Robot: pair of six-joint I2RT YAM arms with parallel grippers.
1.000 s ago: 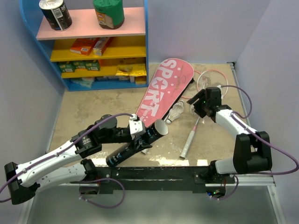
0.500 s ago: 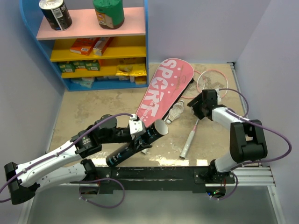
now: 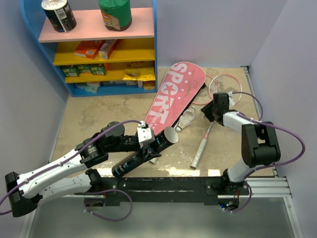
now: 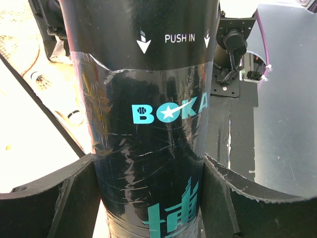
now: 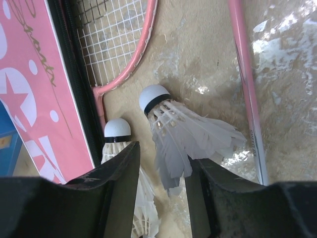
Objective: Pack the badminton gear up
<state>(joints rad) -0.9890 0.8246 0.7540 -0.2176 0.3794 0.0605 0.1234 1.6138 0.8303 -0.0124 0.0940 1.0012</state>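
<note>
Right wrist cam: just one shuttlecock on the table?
No, three white shuttlecocks lie next to the pink racket.

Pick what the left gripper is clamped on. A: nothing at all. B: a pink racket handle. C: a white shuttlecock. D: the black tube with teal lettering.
D: in the left wrist view the left gripper has a finger pressed against each side of the black tube.

White "SPORT" along pink racket cover [image 3: 173,96]. On black tube [image 4: 148,163]: white "PUSH IN" between down arrows, teal "BOKA" beneath, more teal characters cut off at bottom edge. Can [image 3: 58,15] labels too small to read.
</note>
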